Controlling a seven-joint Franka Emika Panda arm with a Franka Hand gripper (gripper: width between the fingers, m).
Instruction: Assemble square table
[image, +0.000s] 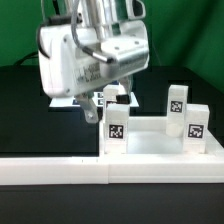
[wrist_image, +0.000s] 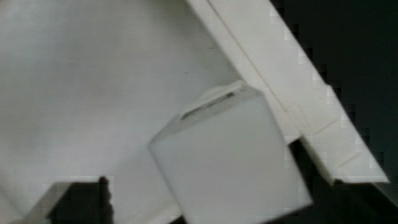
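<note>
Black tabletop (image: 20, 110), green backdrop (image: 200, 40), jaws wide over square table (image: 150, 140)

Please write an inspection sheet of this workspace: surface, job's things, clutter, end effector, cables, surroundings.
Surface: black table.
Job's things: white square table top by the white border rail; four legs stand up from it, two at the front, two at the back.
Clutter: nothing seen.
End effector: above the table top's left side, jaws open, nothing held.
Cables: one black cable on the arm.
Surroundings: green backdrop.
</note>
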